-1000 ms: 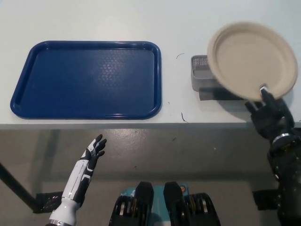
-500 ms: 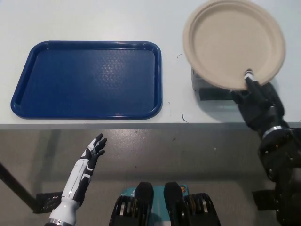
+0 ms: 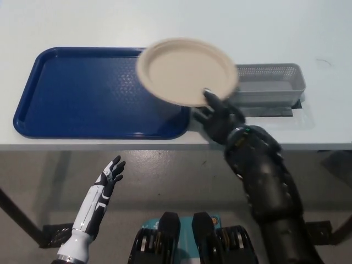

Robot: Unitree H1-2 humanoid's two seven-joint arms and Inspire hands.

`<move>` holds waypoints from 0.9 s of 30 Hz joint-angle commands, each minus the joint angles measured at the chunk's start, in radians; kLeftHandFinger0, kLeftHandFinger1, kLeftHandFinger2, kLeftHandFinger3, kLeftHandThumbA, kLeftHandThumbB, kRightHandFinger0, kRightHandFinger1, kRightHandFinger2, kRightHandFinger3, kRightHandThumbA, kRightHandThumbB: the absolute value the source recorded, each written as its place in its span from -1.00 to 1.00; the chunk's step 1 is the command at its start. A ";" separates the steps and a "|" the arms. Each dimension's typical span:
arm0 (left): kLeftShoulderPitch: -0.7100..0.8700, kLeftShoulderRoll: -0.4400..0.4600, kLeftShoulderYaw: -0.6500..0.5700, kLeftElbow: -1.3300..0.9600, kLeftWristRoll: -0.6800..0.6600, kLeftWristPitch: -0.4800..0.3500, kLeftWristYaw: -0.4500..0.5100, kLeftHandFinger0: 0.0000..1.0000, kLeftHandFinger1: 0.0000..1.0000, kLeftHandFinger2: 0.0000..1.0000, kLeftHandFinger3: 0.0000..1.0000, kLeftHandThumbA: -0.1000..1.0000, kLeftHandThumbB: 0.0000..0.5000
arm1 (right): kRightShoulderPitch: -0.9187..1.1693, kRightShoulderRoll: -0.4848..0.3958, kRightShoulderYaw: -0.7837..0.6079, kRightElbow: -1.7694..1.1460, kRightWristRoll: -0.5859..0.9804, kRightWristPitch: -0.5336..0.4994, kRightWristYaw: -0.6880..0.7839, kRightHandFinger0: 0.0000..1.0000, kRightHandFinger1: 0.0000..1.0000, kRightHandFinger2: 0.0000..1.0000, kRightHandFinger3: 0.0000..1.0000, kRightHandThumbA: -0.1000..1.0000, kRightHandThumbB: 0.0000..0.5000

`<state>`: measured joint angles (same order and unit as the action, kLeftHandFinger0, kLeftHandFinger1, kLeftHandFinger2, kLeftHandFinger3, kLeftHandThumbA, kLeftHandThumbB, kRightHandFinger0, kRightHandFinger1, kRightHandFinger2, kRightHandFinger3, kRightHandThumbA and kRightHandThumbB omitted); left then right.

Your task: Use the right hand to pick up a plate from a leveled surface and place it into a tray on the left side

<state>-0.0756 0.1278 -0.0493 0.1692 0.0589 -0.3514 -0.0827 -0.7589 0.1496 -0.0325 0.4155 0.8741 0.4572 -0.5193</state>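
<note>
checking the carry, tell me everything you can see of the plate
The plate is round, beige and looks like paper or moulded fibre, with a raised rim and nothing on it. It is held in the air, slightly blurred, over the right end of the blue tray. The black right hand grips its near edge from below.

A single head view looks steeply down from above the table edge (image 3: 110, 144), near enough that the blue tray (image 3: 82, 93) beyond that edge fills the upper left.
</note>
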 commanded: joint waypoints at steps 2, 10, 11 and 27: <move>-0.018 0.012 0.003 -0.022 -0.017 -0.022 -0.013 1.00 1.00 1.00 1.00 1.00 -0.52 | -0.148 0.043 -0.014 0.135 -0.105 -0.078 0.096 -1.00 -0.60 0.41 1.00 -1.00 -0.79; -0.016 0.014 0.002 -0.023 -0.014 -0.024 -0.014 1.00 1.00 1.00 1.00 1.00 -0.49 | -0.299 0.089 -0.056 0.416 -0.180 -0.178 0.146 -1.00 -0.48 0.56 0.69 -1.00 -0.73; -0.017 0.013 0.002 -0.022 -0.015 -0.024 -0.014 1.00 1.00 1.00 1.00 1.00 -0.49 | -0.315 0.093 -0.060 0.445 -0.189 -0.192 0.154 -1.00 -0.43 0.58 0.93 -1.00 -0.71; -0.022 0.016 -0.002 -0.034 -0.020 -0.007 -0.033 1.00 1.00 1.00 1.00 1.00 -0.50 | -0.540 0.095 -0.019 0.814 -0.357 -0.203 0.375 0.88 1.00 1.00 1.00 0.38 0.29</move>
<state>-0.0795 0.1311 -0.0498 0.1677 0.0489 -0.3505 -0.1010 -1.2024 0.2471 -0.0935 1.2186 0.6010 0.2279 -0.3436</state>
